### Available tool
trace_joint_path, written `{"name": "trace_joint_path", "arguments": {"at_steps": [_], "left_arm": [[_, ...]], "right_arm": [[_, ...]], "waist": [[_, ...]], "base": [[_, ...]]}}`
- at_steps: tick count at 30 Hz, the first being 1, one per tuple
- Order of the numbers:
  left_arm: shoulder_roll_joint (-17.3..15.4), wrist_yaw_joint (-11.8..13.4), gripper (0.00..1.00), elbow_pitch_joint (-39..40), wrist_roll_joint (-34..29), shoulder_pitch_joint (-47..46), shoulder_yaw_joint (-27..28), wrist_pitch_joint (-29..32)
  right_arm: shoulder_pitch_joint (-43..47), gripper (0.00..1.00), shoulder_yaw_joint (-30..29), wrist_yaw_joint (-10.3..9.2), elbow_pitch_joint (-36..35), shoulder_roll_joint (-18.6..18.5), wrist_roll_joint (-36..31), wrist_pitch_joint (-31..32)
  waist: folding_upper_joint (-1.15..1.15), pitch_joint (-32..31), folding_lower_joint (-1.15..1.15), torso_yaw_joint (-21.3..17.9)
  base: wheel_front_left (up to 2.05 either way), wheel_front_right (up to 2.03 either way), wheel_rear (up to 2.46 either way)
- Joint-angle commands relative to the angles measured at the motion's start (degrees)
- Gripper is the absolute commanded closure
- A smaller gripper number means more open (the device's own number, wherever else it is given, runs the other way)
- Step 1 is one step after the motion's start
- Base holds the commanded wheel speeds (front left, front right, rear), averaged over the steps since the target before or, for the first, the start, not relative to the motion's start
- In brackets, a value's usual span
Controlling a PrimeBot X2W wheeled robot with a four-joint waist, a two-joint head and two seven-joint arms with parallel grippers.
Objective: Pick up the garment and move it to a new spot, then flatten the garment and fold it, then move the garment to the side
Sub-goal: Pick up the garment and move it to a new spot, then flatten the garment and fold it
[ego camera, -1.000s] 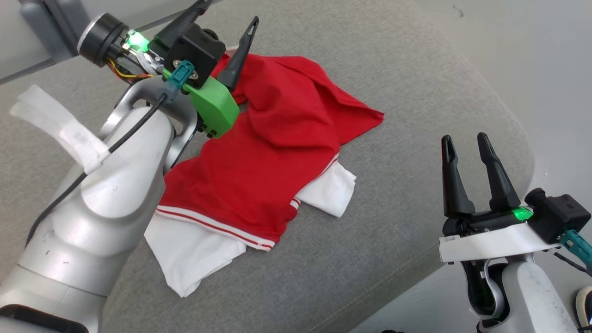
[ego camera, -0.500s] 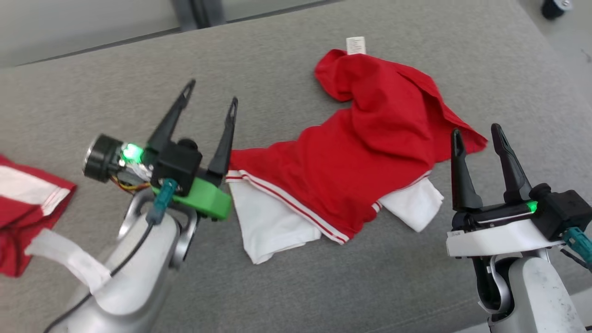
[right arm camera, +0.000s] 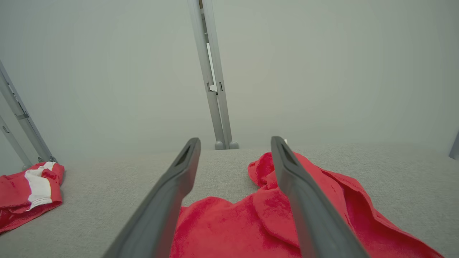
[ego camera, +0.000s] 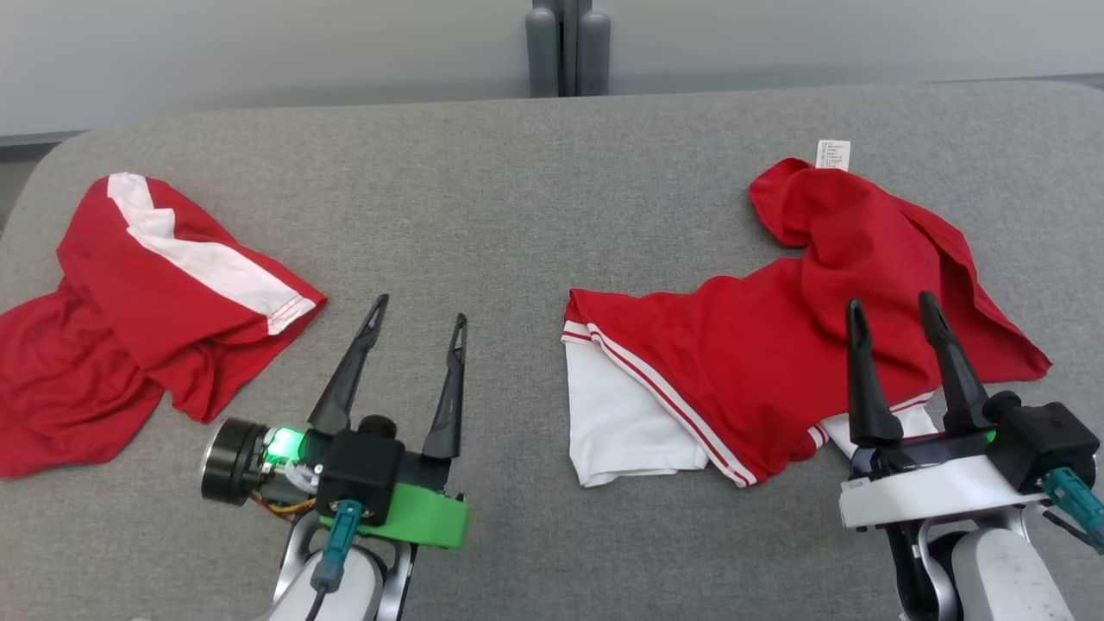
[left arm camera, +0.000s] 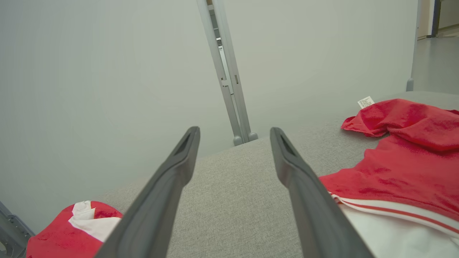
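- The garment [ego camera: 776, 345], red with white panels and red-and-white striped trim, lies crumpled on the near side of the grey post [ego camera: 565, 47] and to its right. Its white label [ego camera: 832, 154] sits at the end nearest the post.
- The right gripper [ego camera: 890, 302] stands over the garment's edge farthest from the post. Its fingers are spread wide with nothing between them. Contact with the cloth cannot be told.
- The left gripper [ego camera: 421, 309] is also on the near side of the post, slightly to its left, over bare surface and apart from the garment's white hem. Its fingers are wide apart and hold nothing.
- A broad strip of bare surface runs from the foot of the post toward the robot, between the two grippers.
- A second red-and-white garment [ego camera: 129, 302] lies bunched far to the left of the post, near the surface's rounded corner.
- The surface [ego camera: 517, 216] is grey woven fabric, and its far edge meets the post.
- A plain pale wall [ego camera: 259, 52] rises behind the post.
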State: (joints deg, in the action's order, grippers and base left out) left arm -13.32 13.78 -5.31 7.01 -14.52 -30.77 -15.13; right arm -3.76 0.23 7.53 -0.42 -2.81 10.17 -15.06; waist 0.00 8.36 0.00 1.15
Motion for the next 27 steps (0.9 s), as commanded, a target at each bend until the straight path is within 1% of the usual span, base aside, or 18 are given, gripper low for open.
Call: {"name": "trace_joint_path", "arguments": {"at_steps": [1, 5, 8, 10, 12, 16, 27], "left_arm": [[0.98, 0.48, 0.00, 0.22, 1.24, 2.30, 1.61, -0.01], [3.03, 0.51, 0.00, 1.62, 1.24, 4.91, 5.05, -0.02], [4.68, -0.70, 0.00, 2.59, 1.77, 6.92, 7.51, -0.02], [5.74, -2.37, 0.00, 3.05, 2.36, 7.81, 9.16, -0.02], [6.18, -4.03, 0.00, 3.16, 1.71, 8.41, 10.34, -0.02], [7.16, -5.96, 0.00, 3.02, 0.40, 9.12, 12.26, -0.02], [9.19, -8.70, 0.00, 2.29, -2.32, 9.76, 15.04, -0.03]], "right_arm": [[0.83, 0.00, 0.49, -0.08, 0.32, -0.14, -0.14, -0.18], [1.35, 0.00, 0.69, -0.08, 0.47, -0.16, 1.03, -0.18], [1.16, 0.00, 0.90, -0.08, 0.36, -0.16, 1.54, -0.18], [1.10, 0.00, 1.09, -0.08, 0.26, -0.14, 1.50, -0.18], [1.27, 0.00, 1.27, -0.08, 0.24, -0.15, 1.42, -0.18], [1.40, 0.00, 1.50, -0.08, 0.52, -0.15, 1.19, -0.18], [1.00, 0.00, 1.53, -0.08, 0.32, -0.14, 1.52, -0.18]], "waist": [[0.00, -2.29, 0.00, 1.84], [0.00, -2.72, 0.00, 1.44], [0.00, -2.70, 0.00, 1.17], [0.00, -2.68, 0.00, 1.14], [0.00, -2.73, 0.00, 1.12], [0.00, -2.88, 0.00, 0.77], [0.00, -2.41, 0.00, 0.51]], "base": [[0.00, 0.00, 0.00], [0.00, 0.00, 0.00], [0.00, 0.00, 0.00], [0.00, 0.00, 0.00], [0.00, 0.00, 0.00], [0.00, 0.00, 0.00], [0.00, 0.00, 0.00]]}}
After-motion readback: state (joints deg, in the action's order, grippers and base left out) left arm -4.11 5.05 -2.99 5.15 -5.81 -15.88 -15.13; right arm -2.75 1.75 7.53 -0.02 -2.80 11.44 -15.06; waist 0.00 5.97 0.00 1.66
